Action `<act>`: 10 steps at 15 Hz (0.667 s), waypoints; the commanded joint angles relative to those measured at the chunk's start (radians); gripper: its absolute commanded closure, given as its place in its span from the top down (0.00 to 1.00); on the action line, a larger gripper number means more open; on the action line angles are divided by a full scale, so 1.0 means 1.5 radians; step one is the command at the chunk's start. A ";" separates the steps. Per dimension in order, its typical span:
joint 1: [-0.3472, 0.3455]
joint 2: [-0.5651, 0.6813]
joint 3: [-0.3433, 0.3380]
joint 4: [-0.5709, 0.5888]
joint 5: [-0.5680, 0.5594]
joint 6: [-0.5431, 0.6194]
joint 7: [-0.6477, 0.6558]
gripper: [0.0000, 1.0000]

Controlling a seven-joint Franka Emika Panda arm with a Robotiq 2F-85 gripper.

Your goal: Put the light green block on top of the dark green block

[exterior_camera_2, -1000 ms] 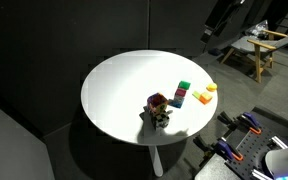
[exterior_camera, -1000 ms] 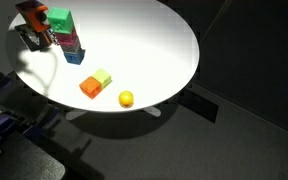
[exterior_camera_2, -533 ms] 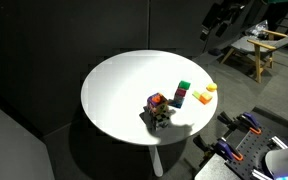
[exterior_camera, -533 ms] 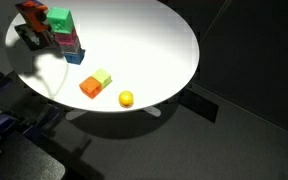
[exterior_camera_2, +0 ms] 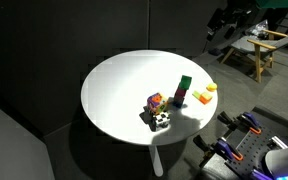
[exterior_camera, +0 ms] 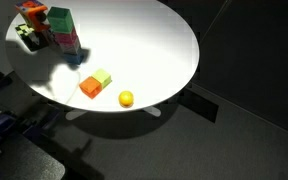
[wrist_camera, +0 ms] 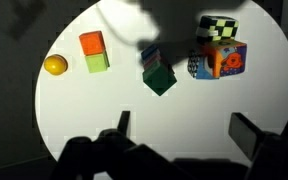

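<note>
The light green block [wrist_camera: 97, 63] lies on the white table next to an orange block [wrist_camera: 92, 43]; it shows in both exterior views [exterior_camera: 102, 77] [exterior_camera_2: 204, 93]. The dark green block [wrist_camera: 160, 78] sits on top of a short stack of coloured blocks [wrist_camera: 150, 57], also seen in both exterior views [exterior_camera: 59, 18] [exterior_camera_2: 185, 83]. My gripper [wrist_camera: 184, 130] shows in the wrist view and the second exterior view. It is open and empty, high above the table, on the near side of the dark green block. Both blocks lie beyond its fingers [wrist_camera: 123, 125].
A yellow ball [wrist_camera: 54, 65] [exterior_camera: 126, 98] lies beside the orange block [exterior_camera: 89, 88]. A multicoloured toy cube [wrist_camera: 222, 58] [exterior_camera: 29, 12] and a black-and-white checkered object [wrist_camera: 219, 25] [exterior_camera_2: 160, 121] stand near the stack. The round table's edge [exterior_camera: 174, 90] is close by. A chair [exterior_camera_2: 259, 45] stands off the table.
The dark shadow near the toy cube and stack has shifted, and the checkered object now shows clearly. The blocks and ball have not moved.
</note>
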 commanded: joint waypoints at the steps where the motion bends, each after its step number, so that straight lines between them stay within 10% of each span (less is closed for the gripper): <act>1: -0.024 0.018 -0.012 0.006 -0.039 0.005 0.032 1.00; 10: -0.030 0.028 -0.029 0.001 -0.057 -0.002 0.024 1.00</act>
